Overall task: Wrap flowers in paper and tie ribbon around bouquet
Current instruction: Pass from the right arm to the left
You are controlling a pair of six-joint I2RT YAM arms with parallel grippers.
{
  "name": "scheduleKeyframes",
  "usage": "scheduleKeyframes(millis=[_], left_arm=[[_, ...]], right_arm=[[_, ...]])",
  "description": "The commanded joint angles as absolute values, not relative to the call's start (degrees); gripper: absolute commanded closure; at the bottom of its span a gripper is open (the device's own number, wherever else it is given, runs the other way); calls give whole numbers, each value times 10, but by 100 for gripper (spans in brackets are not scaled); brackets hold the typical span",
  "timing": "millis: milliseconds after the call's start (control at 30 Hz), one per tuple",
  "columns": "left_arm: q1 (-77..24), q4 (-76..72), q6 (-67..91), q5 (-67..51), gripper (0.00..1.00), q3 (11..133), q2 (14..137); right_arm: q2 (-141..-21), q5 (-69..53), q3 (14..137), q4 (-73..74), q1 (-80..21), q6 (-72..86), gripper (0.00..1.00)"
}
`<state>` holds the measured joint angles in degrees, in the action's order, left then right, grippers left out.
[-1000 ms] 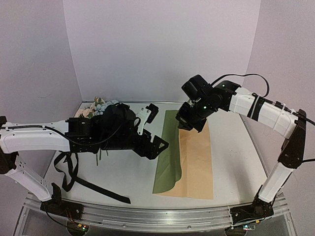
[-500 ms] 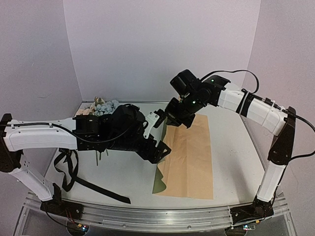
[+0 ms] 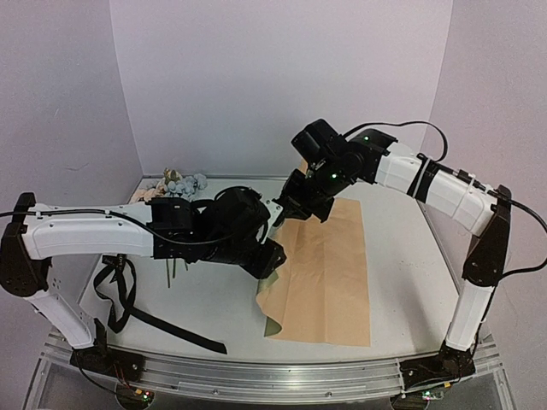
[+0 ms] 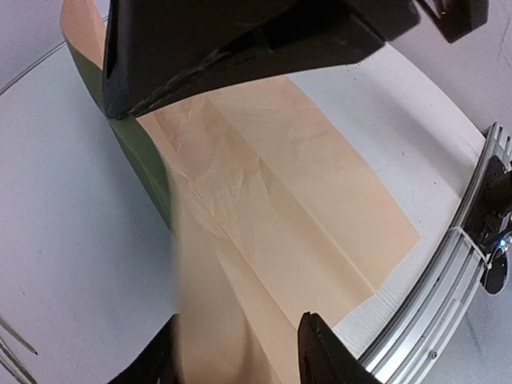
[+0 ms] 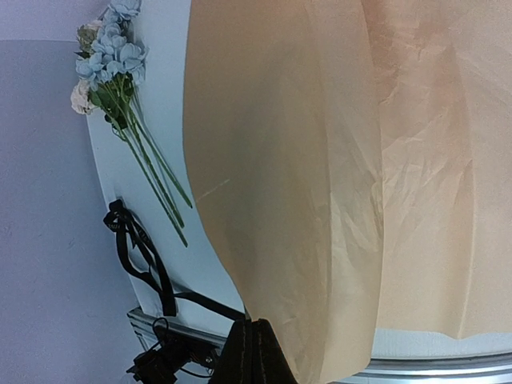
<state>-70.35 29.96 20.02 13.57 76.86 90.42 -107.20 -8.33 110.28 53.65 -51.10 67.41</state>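
Right gripper [image 5: 252,346] is pinching the paper [image 3: 329,273] at its far left corner, fingers clenched flat together on the sheet; in the overhead view that gripper [image 3: 301,205] is holding the corner raised off the table [image 3: 214,299], so the sheet's left edge is curling up and over.

Paper is lying right of centre, tan-orange face up over most of its area; a strip of the olive face is showing along the lifted left edge [image 4: 144,160] and at the near left corner; creases are running lengthwise across the tan face [image 4: 304,200].

Left gripper [image 4: 240,324] is sitting at the paper's left edge about halfway along it, low over the table; its two fingers [image 4: 316,352] are standing apart with the raised edge of the sheet passing between them; that part is blurred in the wrist view, so I cannot tell whether the pads are pressing the sheet or only flanking it.

Flowers [image 3: 175,184] are lying at the far left of the table, blooms toward the back wall, stems pointing toward the near edge, well apart from the paper; no gripper is touching them.

Ribbon [image 3: 128,299] is lying loose in loops at the near left, partly under the left arm, one tail trailing toward the table's near edge.
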Motion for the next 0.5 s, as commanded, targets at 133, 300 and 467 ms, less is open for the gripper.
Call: scheduleKeyframes(millis=[133, 300, 467], left_arm=[[-634, 309, 298, 192, 92, 756, 878], [-566, 308, 369, 188, 99, 696, 848], [-527, 318, 421, 210, 100, 658, 837]], right_arm=[[-1075, -112, 1118, 542, -509, 596, 88], [-1038, -123, 1049, 526, -486, 534, 40], [-974, -110, 916, 466, -453, 491, 15]])
